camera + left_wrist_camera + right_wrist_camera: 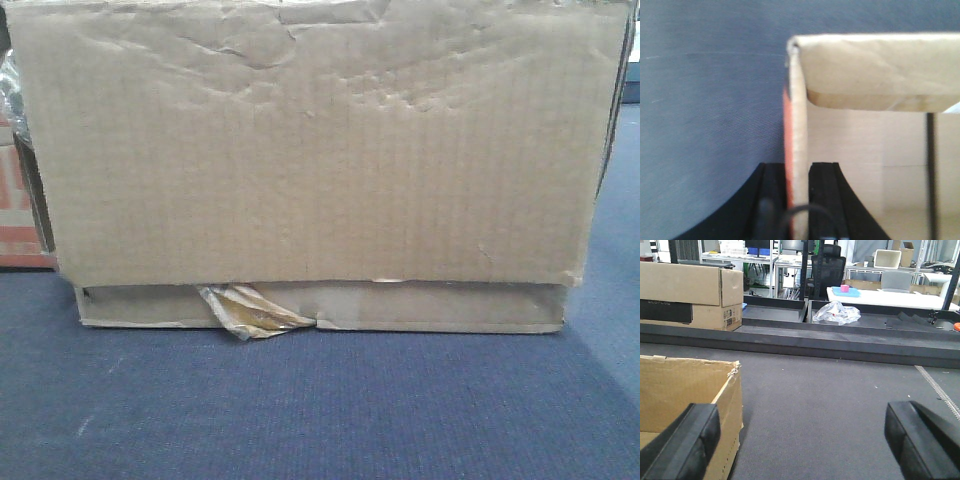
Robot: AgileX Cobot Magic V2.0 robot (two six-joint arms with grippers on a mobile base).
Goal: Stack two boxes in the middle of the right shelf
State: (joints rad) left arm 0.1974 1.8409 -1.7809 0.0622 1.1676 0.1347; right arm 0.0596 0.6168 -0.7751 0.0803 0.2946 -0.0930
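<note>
In the front view a creased brown flap hangs down over the front of an open box [430, 308] with a yellowish tape shred [250, 312] hanging from its front; the box is on blue-grey carpet. My left gripper [799, 167] is shut on an upright cardboard wall [799, 115] with an orange outer face, and a folded flap [875, 70] lies beyond it. My right gripper [800, 415] is open wide. Its left finger [685, 440] hangs over the corner of an open-topped brown box [690, 385] and its right finger [920, 440] is over carpet. The shelf is out of view.
Grey carpet [830, 400] runs to a low black ledge [840, 340]. Behind the ledge are a printed cardboard carton [690, 295], a crumpled plastic bag [837, 313], a black office chair [827, 270] and a white table [900, 297]. Red-and-white packaging [20, 200] shows at the left.
</note>
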